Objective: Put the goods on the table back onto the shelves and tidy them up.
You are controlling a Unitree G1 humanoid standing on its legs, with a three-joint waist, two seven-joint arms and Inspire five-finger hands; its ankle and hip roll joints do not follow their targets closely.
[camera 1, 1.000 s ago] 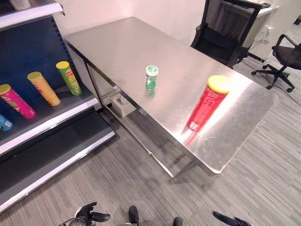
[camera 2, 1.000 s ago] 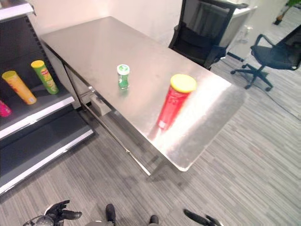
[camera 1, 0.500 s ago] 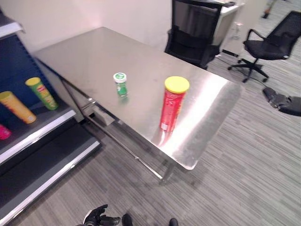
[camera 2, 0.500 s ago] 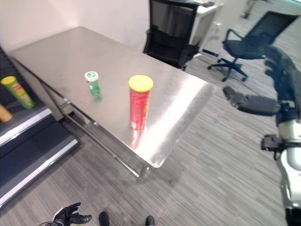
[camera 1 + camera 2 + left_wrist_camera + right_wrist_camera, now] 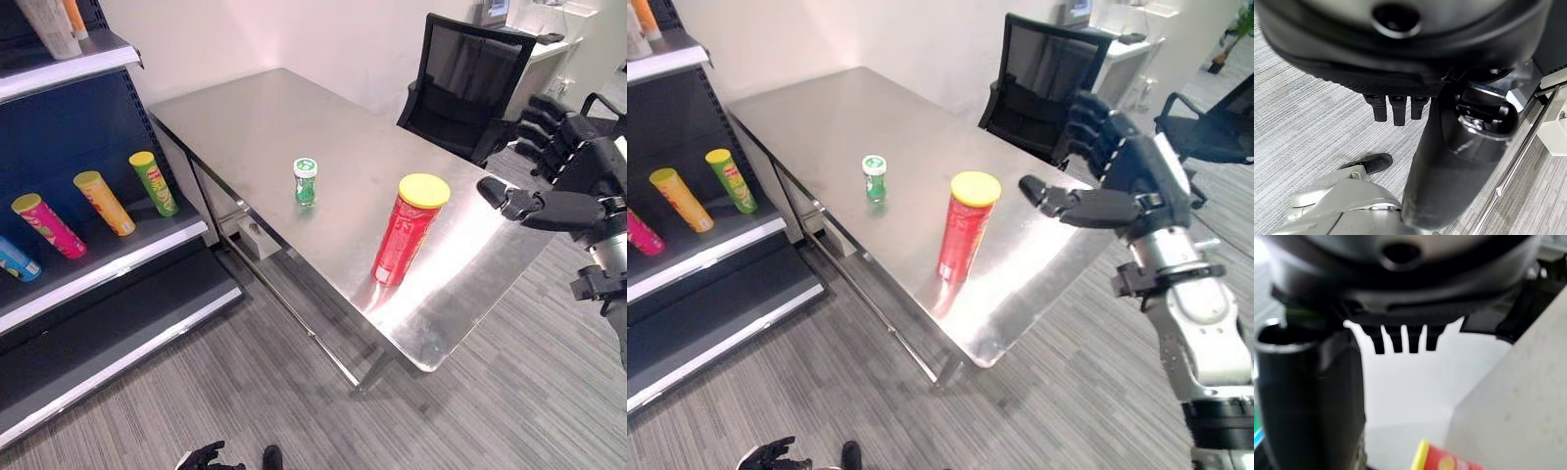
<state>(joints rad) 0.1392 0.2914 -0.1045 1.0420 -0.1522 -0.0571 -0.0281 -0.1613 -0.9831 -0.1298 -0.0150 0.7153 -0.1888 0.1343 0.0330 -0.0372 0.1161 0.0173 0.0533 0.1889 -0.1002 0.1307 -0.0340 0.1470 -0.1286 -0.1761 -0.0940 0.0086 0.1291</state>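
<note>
The right hand is raised over the far right side of the steel table, fingers spread and nearly straight, thumb stretched toward the red can; it holds nothing and touches nothing, with a clear gap between thumb tip and can. The red can with its yellow lid stands upright near the table's front right part, and a small green bottle stands upright further in, well apart from it. The left hand hangs low above the floor, fingers loosely relaxed and empty. On the shelf to the left stand a pink can, an orange can and a green can, side by side. A black office chair stands behind the table
</note>
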